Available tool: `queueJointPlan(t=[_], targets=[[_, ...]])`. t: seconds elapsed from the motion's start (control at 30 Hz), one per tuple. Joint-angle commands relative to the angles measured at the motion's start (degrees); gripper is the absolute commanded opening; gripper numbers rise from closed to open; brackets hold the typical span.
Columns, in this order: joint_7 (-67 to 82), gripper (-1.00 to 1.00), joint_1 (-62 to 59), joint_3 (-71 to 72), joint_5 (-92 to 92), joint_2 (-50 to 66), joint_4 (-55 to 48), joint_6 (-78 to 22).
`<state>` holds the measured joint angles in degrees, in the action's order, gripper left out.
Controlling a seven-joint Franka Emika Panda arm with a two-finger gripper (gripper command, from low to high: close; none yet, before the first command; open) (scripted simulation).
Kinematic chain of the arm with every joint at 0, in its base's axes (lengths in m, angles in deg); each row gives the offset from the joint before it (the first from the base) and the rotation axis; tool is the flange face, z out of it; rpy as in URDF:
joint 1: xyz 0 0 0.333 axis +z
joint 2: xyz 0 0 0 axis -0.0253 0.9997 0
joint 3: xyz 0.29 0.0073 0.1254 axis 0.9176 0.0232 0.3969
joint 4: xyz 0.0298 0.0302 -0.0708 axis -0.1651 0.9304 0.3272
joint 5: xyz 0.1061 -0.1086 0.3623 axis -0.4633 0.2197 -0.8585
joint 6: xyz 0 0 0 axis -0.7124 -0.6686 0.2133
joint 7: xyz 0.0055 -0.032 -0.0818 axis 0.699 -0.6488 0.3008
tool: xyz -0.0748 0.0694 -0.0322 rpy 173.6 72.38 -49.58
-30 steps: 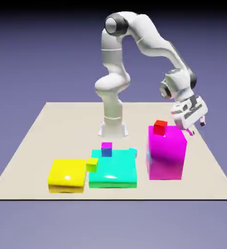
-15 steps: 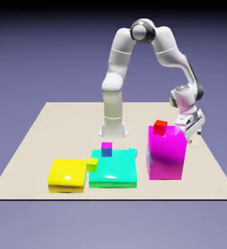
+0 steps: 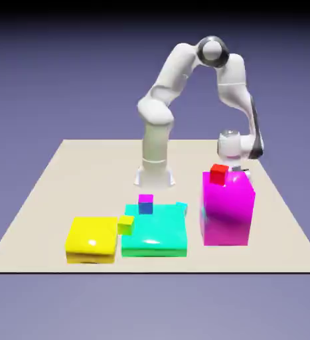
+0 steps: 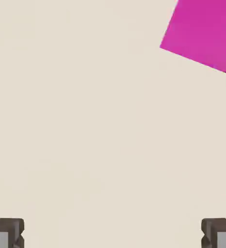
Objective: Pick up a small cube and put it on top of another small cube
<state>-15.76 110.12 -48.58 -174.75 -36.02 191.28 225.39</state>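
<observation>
Claw (image 4: 113, 232) wide open, holding nothing, low behind the big magenta block (image 3: 228, 209); I see bare table (image 4: 85, 121) between the fingers; cyan cube (image 3: 181, 206) sits on the slab (image 3: 155, 232); risk: wrist clips block or red cube (image 3: 218, 174) crossing over.

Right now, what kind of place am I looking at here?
Most likely a rendered test scene, not a real room: a white arm on a bare beige table, glossy coloured blocks such as the big magenta block, and a plain blue-violet backdrop.
</observation>
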Motion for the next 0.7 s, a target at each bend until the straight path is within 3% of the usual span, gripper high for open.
queueJointPlan(t=[0.0, 0.67], targets=[[0.29, 0.00, 1.35, -1.15, -2.49, 0.82, 0.46, 0.27], [6.12, 0.00, 28.79, -23.89, -52.09, 17.21, 9.27, 5.97]])
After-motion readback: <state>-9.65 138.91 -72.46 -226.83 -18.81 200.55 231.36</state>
